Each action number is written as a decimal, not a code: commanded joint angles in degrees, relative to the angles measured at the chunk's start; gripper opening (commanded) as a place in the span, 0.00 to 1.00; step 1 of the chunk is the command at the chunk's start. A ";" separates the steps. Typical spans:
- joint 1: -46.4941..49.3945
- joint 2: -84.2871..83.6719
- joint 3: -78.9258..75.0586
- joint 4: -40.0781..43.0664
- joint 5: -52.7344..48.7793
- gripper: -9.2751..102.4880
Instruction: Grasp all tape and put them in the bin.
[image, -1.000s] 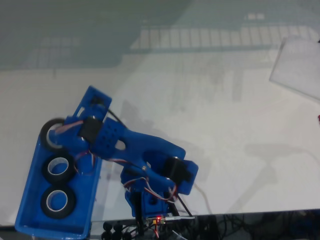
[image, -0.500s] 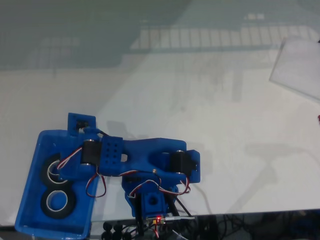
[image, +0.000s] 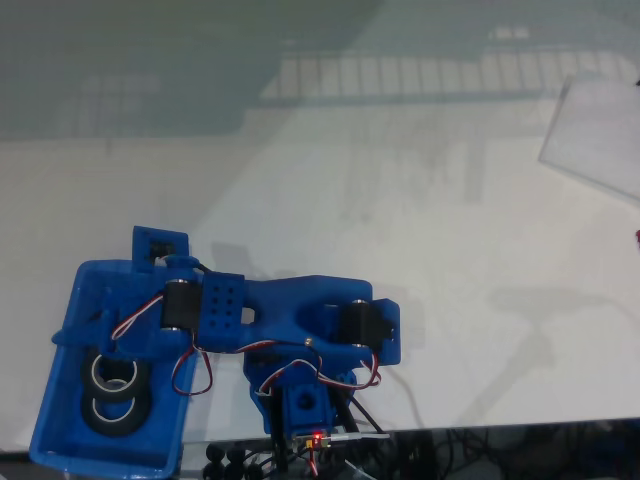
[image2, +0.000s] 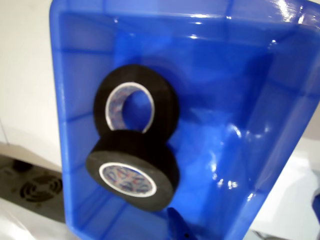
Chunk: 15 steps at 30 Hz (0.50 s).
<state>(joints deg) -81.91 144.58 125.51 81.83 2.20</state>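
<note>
In the fixed view the blue bin (image: 62, 425) stands at the lower left of the white table. My gripper (image: 95, 335) hangs over its far half, jaws spread with nothing between them. Two black tape rolls (image: 115, 375) (image: 116, 412) lie in the bin just below the gripper, overlapping. In the wrist view one roll (image2: 165, 100) lies flat on the bin floor (image2: 240, 115). The other roll (image2: 131, 170) rests tilted on its near edge. One blue fingertip (image2: 176, 227) pokes in at the bottom edge, beside the tilted roll.
The arm's base (image: 305, 410) with a red light and cables (image: 420, 450) sits at the table's front edge, right of the bin. A clear sheet (image: 600, 130) lies at the far right. White tabletop (image: 400, 200) stretches behind and to the right.
The gripper carried a roll from the bin's far end in over the bin and let go. The rolls in the bin now lie closer together, one leaning on the other.
</note>
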 joint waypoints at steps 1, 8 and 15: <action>0.00 0.00 -0.44 -0.79 0.09 0.57; 10.72 2.29 -0.70 -3.16 -1.93 0.57; 39.90 8.53 0.00 -10.11 -10.02 0.56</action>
<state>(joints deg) -53.61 150.47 125.60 74.53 -4.75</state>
